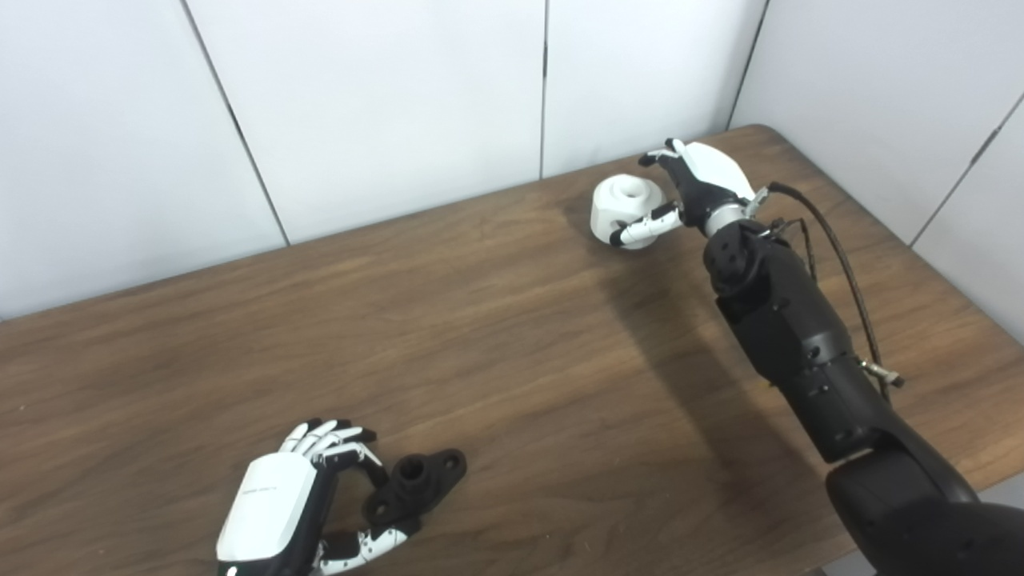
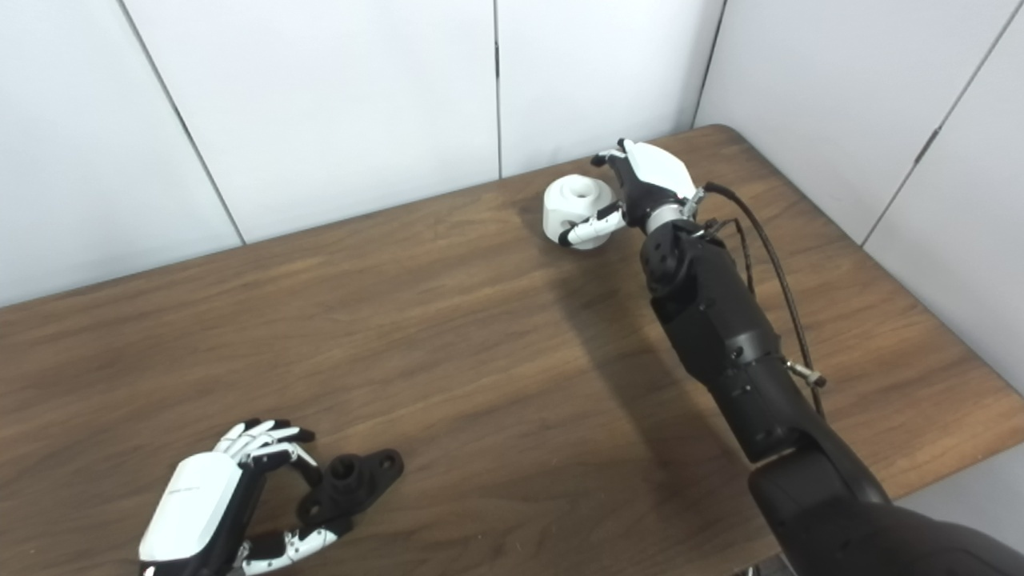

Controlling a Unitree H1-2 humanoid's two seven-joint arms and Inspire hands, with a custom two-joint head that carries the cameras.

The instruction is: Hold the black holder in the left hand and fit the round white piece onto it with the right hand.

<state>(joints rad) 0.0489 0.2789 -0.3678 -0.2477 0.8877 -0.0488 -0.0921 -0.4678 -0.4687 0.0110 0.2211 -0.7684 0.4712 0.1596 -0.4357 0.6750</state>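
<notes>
Black holder [image 1: 416, 484] lies flat on desk [image 1: 496, 336] at 7 o'clock, my left hand [image 1: 292, 504] cupped beside it, fingers [image 1: 332, 438] curled, contact unclear. Round white piece [image 1: 626, 210] at 1 o'clock, my right hand [image 1: 692, 192] wrapped around it

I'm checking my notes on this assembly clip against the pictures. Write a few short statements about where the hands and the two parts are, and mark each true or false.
1. The round white piece is at the far side of the table, at the right hand. True.
2. The black holder lies on the table near the front edge. True.
3. The white piece is already fitted onto the black holder. False: they lie far apart.
4. The left hand is raised high above the table. False: it is low, beside the holder, fingers curled at its end.
5. The white piece has a hole in its top. True.
</notes>
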